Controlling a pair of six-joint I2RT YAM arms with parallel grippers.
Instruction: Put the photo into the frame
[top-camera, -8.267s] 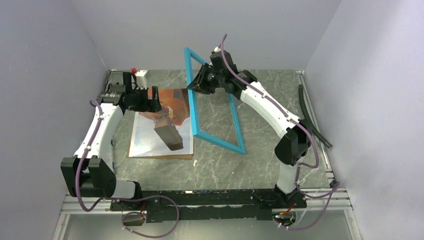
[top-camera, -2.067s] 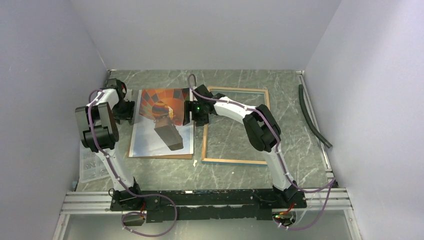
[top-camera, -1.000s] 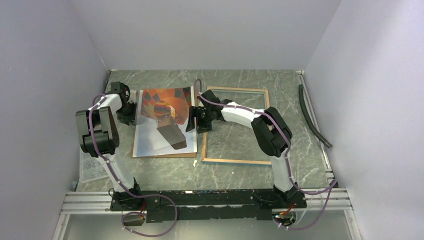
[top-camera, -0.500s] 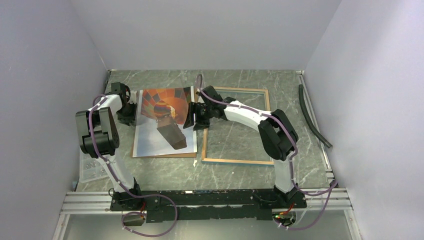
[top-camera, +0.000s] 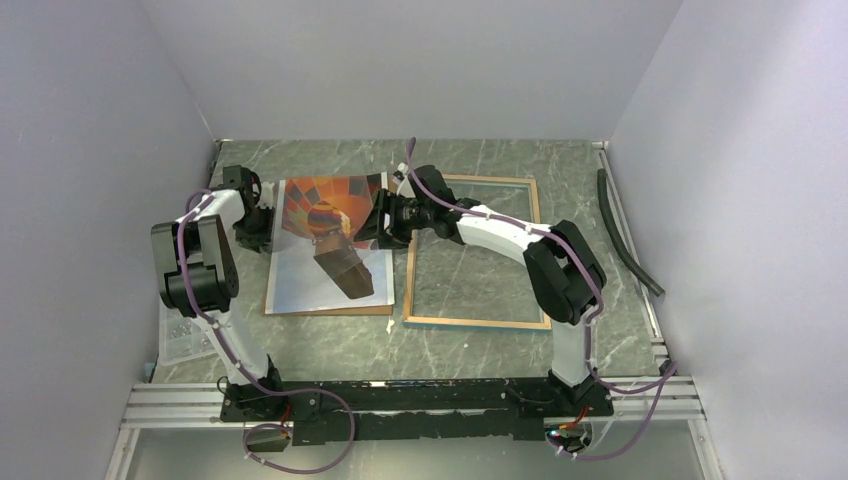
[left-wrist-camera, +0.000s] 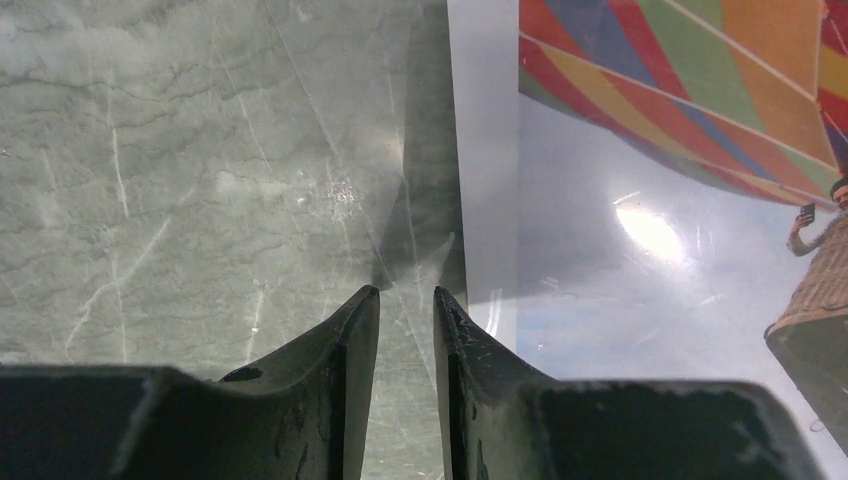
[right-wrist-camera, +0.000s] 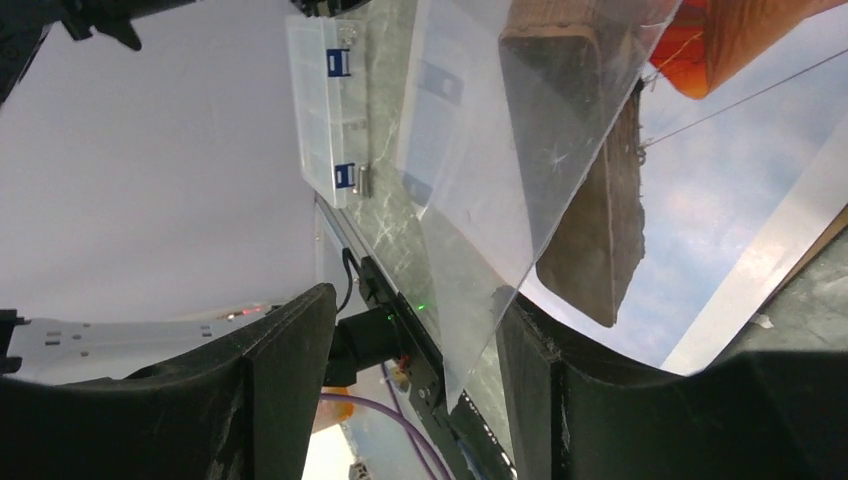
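Note:
The photo (top-camera: 320, 262), a hot-air balloon print, lies flat on a brown backing panel (top-camera: 330, 312) left of centre. To its right the frame (top-camera: 475, 322) lies flat, wood back up. My right gripper (top-camera: 383, 232) is at the photo's right edge. In the right wrist view it (right-wrist-camera: 415, 300) stands open, and a tilted clear sheet (right-wrist-camera: 480, 150) leans against one finger above the photo (right-wrist-camera: 720, 180). My left gripper (top-camera: 263, 228) is low at the photo's left edge. In the left wrist view it (left-wrist-camera: 405, 292) is narrowly open over the table, beside the photo (left-wrist-camera: 650, 250).
A clear plastic box (top-camera: 180, 330) lies by the left wall, also seen in the right wrist view (right-wrist-camera: 325, 110). A black hose (top-camera: 625, 235) runs along the right rail. A small white scrap (top-camera: 390, 325) lies in front of the photo. Walls close three sides.
The frame, earlier held upright with its blue rim showing, now lies flat. Over the last second my right wrist has rolled at the photo's right edge and its elbow swung right. The left arm, earlier held higher, is now low.

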